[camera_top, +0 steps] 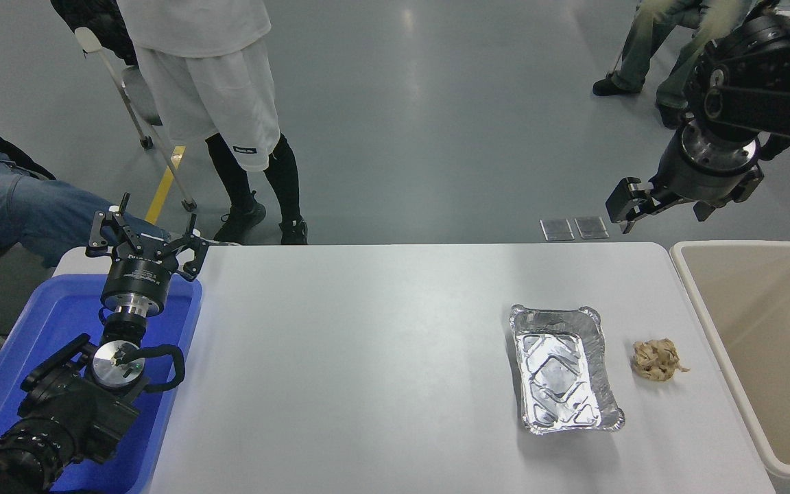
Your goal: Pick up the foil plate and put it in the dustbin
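Note:
The foil plate [561, 368] is a shiny silver rectangular tray lying flat on the white table [367, 357], right of centre. The dustbin [765, 343] is a large beige bin standing against the table's right edge, with nothing showing inside. My right gripper [662, 208] hangs open and empty high above the table's far right corner, well behind the plate and left of the bin's far end. My left gripper [145, 237] is parked open over the blue tub at the lower left.
A small crumpled tan paper wad [655, 359] lies between the plate and the bin. A blue plastic tub [59, 322] stands at the table's left edge. A person in white [210, 82] stands beyond the table; others sit at the far left and top right.

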`<state>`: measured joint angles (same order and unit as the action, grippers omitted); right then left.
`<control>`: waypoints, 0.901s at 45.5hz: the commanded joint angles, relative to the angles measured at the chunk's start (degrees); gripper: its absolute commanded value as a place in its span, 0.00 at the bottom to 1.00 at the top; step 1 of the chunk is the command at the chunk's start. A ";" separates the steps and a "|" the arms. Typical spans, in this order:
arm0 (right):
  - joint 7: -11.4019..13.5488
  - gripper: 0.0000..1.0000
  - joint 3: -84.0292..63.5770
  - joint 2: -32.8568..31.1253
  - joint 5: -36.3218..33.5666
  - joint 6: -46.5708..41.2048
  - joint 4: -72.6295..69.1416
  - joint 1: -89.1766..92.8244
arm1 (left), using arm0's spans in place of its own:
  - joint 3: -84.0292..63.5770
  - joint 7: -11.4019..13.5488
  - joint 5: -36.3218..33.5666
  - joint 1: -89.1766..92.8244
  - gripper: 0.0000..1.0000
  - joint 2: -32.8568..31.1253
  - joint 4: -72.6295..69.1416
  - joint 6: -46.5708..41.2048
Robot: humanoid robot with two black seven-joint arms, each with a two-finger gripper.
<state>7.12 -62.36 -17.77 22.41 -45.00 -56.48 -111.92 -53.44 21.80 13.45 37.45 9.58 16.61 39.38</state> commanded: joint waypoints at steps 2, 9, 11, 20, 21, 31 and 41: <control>0.00 1.00 0.05 0.46 0.00 0.00 0.06 0.56 | 0.00 0.00 0.00 -0.01 0.99 0.00 0.00 0.00; 0.00 1.00 -0.21 1.07 -3.42 0.00 0.06 0.73 | 0.00 0.00 0.00 -0.01 0.99 0.00 0.00 0.00; 0.00 1.00 -0.48 1.16 -4.13 0.00 0.06 1.26 | 0.00 0.00 0.00 -0.01 0.99 0.00 0.00 0.00; 0.00 1.00 -0.48 1.16 -4.83 0.00 -0.03 4.25 | 0.00 0.00 0.00 -0.01 0.99 0.00 0.00 0.00; 0.00 1.00 -0.48 1.25 -4.75 0.00 -0.21 4.51 | 0.00 0.00 0.00 -0.01 0.99 0.00 0.00 0.00; 0.00 1.00 -0.57 0.99 -4.66 0.00 -0.47 9.17 | 0.00 0.00 0.00 -0.01 0.99 0.00 0.00 0.00; 0.00 1.00 2.94 -0.16 -4.13 7.28 -0.21 19.53 | 0.00 0.00 0.00 -0.01 0.99 0.00 0.00 0.00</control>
<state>7.13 -62.23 -17.14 17.92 -43.99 -56.83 -101.27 -53.44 21.80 13.45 37.44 9.58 16.61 39.38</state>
